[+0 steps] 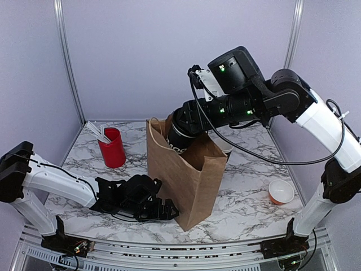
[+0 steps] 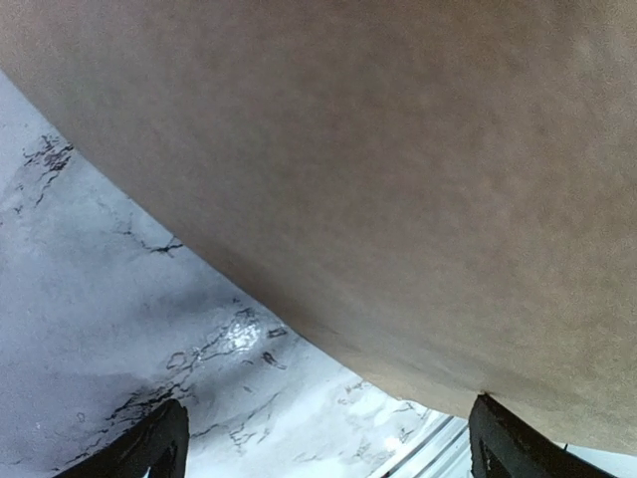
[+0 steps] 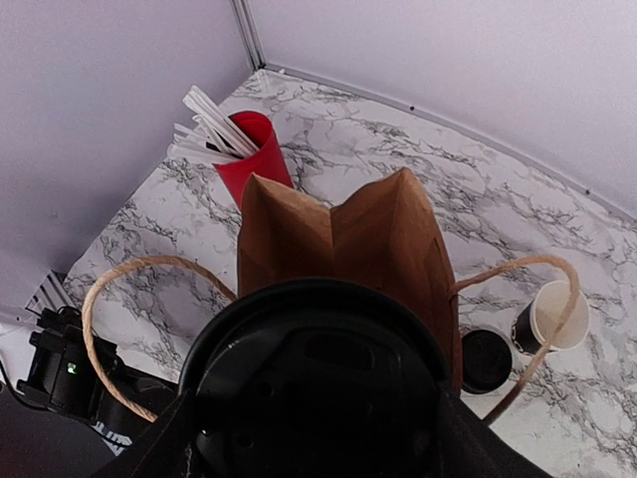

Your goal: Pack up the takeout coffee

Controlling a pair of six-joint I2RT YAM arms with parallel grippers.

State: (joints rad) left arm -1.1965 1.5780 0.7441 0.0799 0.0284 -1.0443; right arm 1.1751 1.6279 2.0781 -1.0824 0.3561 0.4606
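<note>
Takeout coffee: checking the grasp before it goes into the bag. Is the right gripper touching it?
Touching. The right wrist view shows the right gripper clamped against both sides of the takeout coffee.

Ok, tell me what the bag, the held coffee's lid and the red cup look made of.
Bag: brown kraft paper, matte, creased folds, cord handles. Lid on the takeout coffee: likely black plastic, smooth with a soft sheen. Red cup: paper or plastic, cannot tell which; plain red wall.
</note>
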